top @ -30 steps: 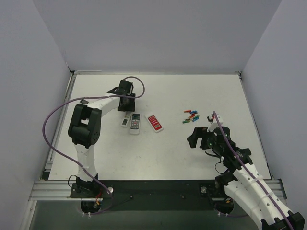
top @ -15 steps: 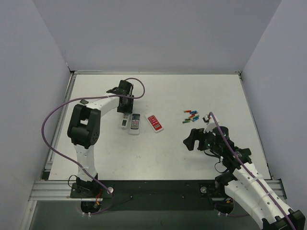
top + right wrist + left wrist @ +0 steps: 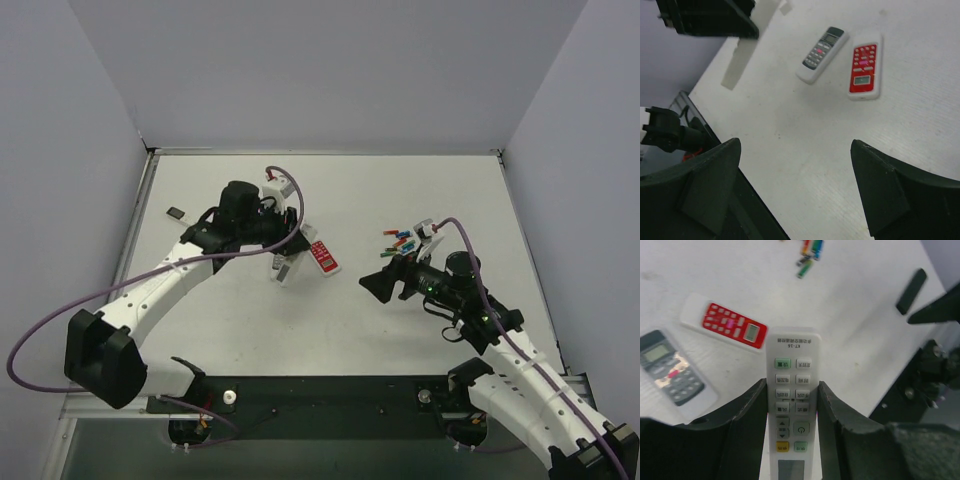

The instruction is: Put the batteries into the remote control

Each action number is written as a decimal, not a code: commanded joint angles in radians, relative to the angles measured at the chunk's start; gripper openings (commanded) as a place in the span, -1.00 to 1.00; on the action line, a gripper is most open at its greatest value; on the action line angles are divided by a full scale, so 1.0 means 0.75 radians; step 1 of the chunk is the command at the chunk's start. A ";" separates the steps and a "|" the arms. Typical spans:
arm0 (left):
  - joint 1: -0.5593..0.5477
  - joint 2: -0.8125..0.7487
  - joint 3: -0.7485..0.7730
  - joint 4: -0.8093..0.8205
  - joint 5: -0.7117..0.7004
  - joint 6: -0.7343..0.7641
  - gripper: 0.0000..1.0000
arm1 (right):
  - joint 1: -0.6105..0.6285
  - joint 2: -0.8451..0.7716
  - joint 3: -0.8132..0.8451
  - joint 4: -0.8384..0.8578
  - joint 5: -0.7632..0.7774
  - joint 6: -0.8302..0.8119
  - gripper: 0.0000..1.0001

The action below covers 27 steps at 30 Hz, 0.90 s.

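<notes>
Item under inspection: the remote control (image 3: 792,405), long, white, button face toward my left wrist camera. It is clamped between the two fingers (image 3: 752,410) of my left hand (image 3: 791,386), which press its long edges about midway down. Its bottom end juts past my fingertips and its small screen sits back toward my palm. A second ago this remote lay on the bench (image 3: 420,190) with my left hand folded over it. Now that arm has swung out toward the centre and the right wrist view shows the remote hanging clear of the surface. I judge the pick-up complete and the remote ready to be presented. Its plain back faces the right wrist camera, and I cannot tell whether a battery cover is on or off. The batteries (image 3: 400,240) lie untouched in a small coloured cluster well beyond my left fingertips, closer to my right hand (image 3: 795,144). None is loaded yet. That right hand is spread wide and carries nothing. It has travelled from beside the batteries toward the middle of the bench, turning to face the held remote. I take that as readying for two-handed work, probably on the back cover. Left behind on the bench are the red remote (image 3: 727,326), just past my left fingertips, and the grey-faced remote (image 3: 672,372) off to one side of them.
</notes>
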<state>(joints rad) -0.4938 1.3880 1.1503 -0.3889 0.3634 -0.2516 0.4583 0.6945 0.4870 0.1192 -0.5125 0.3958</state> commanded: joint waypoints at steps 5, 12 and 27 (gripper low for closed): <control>-0.125 -0.249 -0.280 0.567 0.503 -0.341 -0.93 | 0.070 0.121 0.071 0.626 -0.139 0.366 0.70; -0.223 -0.298 -0.327 0.884 0.554 -0.532 -0.93 | 0.168 0.258 0.089 0.855 -0.127 0.487 0.66; -0.286 -0.268 -0.386 1.181 0.610 -0.728 -0.94 | 0.205 0.354 0.042 1.285 -0.163 0.712 0.12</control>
<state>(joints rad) -0.6872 1.1904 0.8566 0.3580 0.7650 -0.7551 0.6060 0.9501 0.5117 0.9016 -0.6380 0.8848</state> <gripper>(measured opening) 0.480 0.600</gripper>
